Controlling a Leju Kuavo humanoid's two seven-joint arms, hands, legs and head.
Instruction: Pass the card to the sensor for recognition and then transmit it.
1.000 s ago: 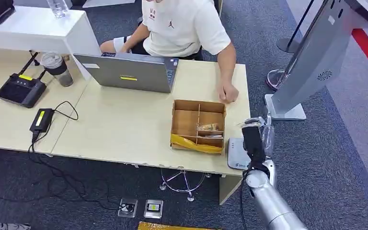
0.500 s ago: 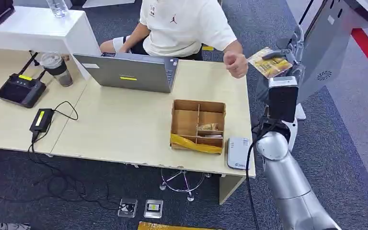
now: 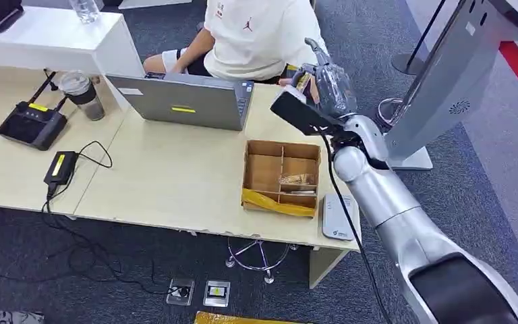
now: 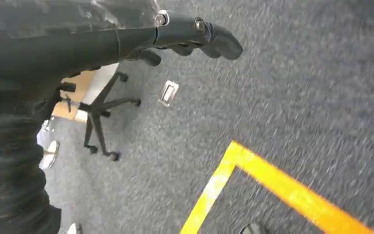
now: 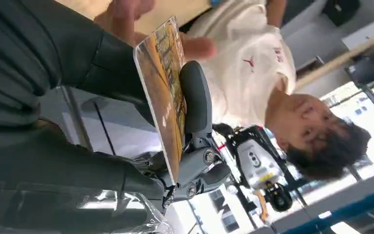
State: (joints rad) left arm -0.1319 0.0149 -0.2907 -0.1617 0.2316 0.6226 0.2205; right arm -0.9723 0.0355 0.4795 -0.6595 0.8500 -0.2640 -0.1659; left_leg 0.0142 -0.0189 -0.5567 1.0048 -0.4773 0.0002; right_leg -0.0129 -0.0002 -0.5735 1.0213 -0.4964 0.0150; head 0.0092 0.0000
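My right hand (image 3: 325, 86) is raised over the far right corner of the desk (image 3: 175, 175), close to the seated person (image 3: 256, 34). It grips an orange-yellow picture card (image 3: 303, 82). In the right wrist view the card (image 5: 163, 92) stands edge-on, pinched between the thick thumb and the dark fingers (image 5: 197, 102) of my right hand (image 5: 190, 146). The person's hand (image 5: 197, 47) is right at the card's far end; I cannot tell whether it touches. The white card sensor (image 3: 338, 217) lies at the desk's near right corner. My left hand (image 4: 190, 31) hangs over the carpet, holding nothing.
A cardboard divider box (image 3: 280, 177) with small items sits beside the sensor. A grey laptop (image 3: 183, 101) stands before the person. A tall grey kiosk (image 3: 445, 81) rises right of the desk. A router (image 3: 30, 125), a cup (image 3: 81, 94) and a power adapter (image 3: 59, 167) lie at the left.
My right arm rose from the sensor with the card, then swung left from beside the kiosk toward the person. The person's hand lifted off the desk.
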